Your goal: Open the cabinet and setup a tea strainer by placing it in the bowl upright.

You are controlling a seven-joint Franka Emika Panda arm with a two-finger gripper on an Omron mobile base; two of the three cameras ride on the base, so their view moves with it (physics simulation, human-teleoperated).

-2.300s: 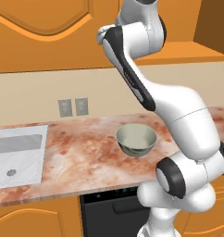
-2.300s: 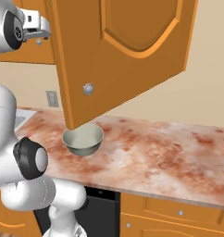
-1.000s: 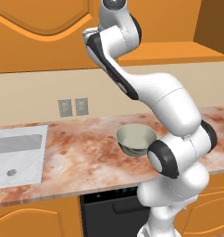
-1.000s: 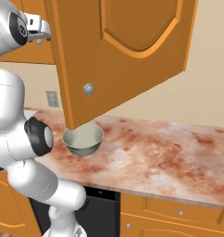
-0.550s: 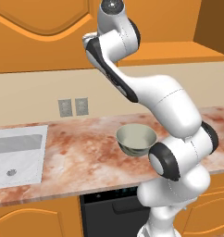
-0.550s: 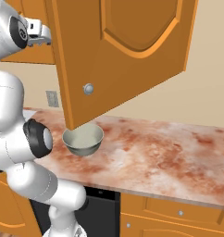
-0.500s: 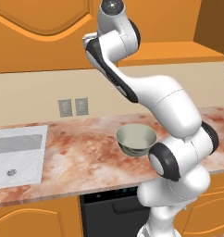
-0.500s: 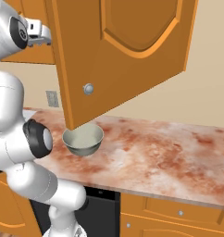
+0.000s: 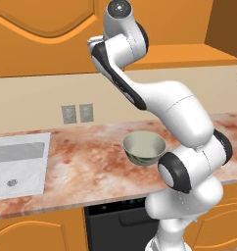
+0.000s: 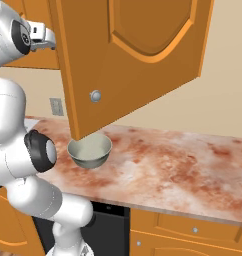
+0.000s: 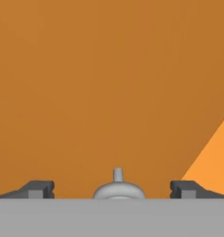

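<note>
Claw [image 11: 112, 189] spread wide, a small grey knob [image 11: 118, 187] between its tips, untouched. Cabinet [image 10: 133, 55] door swung open above bowl [image 10: 90, 151] on counter [image 10: 183, 172].

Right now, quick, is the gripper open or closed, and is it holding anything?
Gripper: open, holding nothing; its fingertips stand either side of a silver knob on the cabinet.

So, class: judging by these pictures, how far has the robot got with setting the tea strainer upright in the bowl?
Done: one arched orange cabinet door stands swung open. In hand: the open gripper straddles a small round silver knob on an orange panel, jaws apart, not closed. Left: fetching the strainer and standing it in the glossy grey-green bowl, which holds nothing on the marbled counter.
</note>
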